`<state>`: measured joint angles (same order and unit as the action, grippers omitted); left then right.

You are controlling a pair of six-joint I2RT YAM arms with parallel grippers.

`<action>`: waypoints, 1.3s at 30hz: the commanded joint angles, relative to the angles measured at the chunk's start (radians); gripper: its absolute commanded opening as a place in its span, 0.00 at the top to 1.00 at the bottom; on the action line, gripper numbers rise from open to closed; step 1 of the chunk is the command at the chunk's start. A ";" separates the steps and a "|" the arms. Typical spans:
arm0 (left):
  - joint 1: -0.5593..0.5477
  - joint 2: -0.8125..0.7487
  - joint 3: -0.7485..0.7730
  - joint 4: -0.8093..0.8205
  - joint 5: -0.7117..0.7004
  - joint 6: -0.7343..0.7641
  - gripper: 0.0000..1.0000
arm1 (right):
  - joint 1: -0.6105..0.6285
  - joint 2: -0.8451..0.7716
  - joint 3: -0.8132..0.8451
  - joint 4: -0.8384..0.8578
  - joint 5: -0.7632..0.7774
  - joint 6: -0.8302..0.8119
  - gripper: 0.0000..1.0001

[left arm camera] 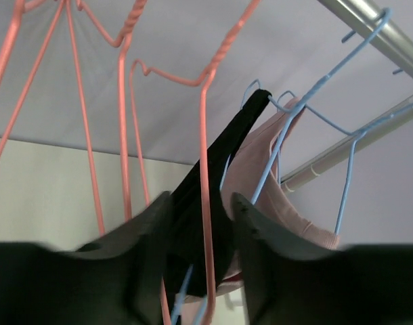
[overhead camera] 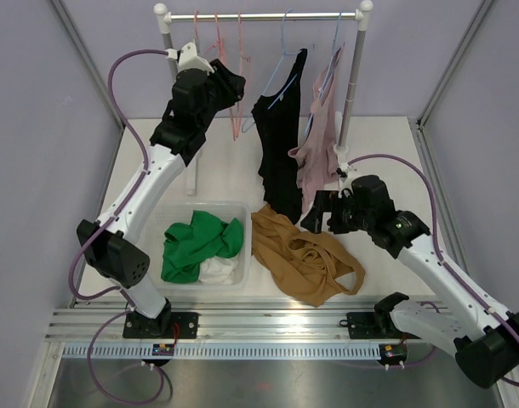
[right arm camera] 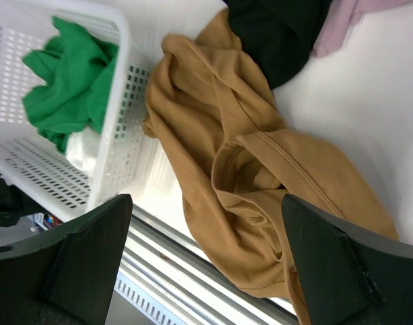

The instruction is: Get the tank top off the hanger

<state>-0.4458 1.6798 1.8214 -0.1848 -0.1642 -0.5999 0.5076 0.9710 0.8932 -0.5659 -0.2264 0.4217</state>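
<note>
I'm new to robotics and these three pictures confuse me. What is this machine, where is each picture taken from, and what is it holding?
These are two white robot arms bolted to a table edge, each ending in a two-finger gripper. The overhead picture looks down from above and behind them. The other two come from cameras on each wrist.

The left gripper is raised to the metal clothes rail, among pink wire hangers. Its dark fingers are apart, either side of a hanger wire; it holds nothing that I can see. A black tank top and a pale pink top hang on blue hangers.

The right gripper hovers open above a crumpled tan garment lying on the table. Beside it stands a white plastic basket with a green garment inside.
</note>
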 commanded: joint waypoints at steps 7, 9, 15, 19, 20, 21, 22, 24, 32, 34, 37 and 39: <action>0.001 -0.288 -0.074 0.056 0.038 0.012 0.01 | 0.182 0.238 0.078 -0.055 0.303 0.026 0.01; 0.001 -0.339 -0.102 0.016 0.003 0.041 0.01 | 0.213 0.294 0.093 -0.066 0.353 0.040 0.01; 0.001 -0.480 -0.155 -0.169 -0.129 0.150 0.01 | 0.295 0.443 0.096 -0.052 0.410 0.072 0.01; 0.001 -0.603 -0.261 -0.251 -0.124 0.187 0.01 | 0.331 0.543 0.092 -0.020 0.383 0.086 0.00; 0.001 -0.662 -0.292 -0.269 -0.123 0.192 0.01 | 0.342 0.567 0.092 -0.014 0.380 0.092 0.01; 0.001 -0.690 -0.319 -0.277 -0.127 0.201 0.01 | 0.362 0.613 0.084 0.001 0.363 0.094 0.00; 0.001 -0.716 -0.380 -0.280 -0.130 0.209 0.01 | 0.373 0.635 0.078 0.009 0.360 0.100 0.00; 0.001 -0.784 -0.430 -0.300 -0.153 0.235 0.01 | 0.394 0.696 0.070 0.015 0.386 0.115 0.00; 0.001 -0.975 -0.580 -0.496 -0.178 0.252 0.01 | 0.416 0.723 0.061 -0.008 0.469 0.152 0.82; 0.001 -1.052 -0.612 -0.513 -0.225 0.265 0.01 | 0.417 0.652 0.064 -0.028 0.495 0.157 1.00; 0.001 -1.138 -0.675 -0.501 -0.271 0.293 0.01 | 0.417 0.517 0.102 -0.110 0.553 0.158 1.00; 0.001 -1.173 -0.724 -0.496 -0.284 0.314 0.01 | 0.419 0.418 0.157 -0.184 0.581 0.152 1.00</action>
<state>-0.4458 0.5461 1.1481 -0.6949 -0.3882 -0.3420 0.9150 1.5513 0.9714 -0.6571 0.2745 0.5518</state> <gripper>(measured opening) 0.987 0.077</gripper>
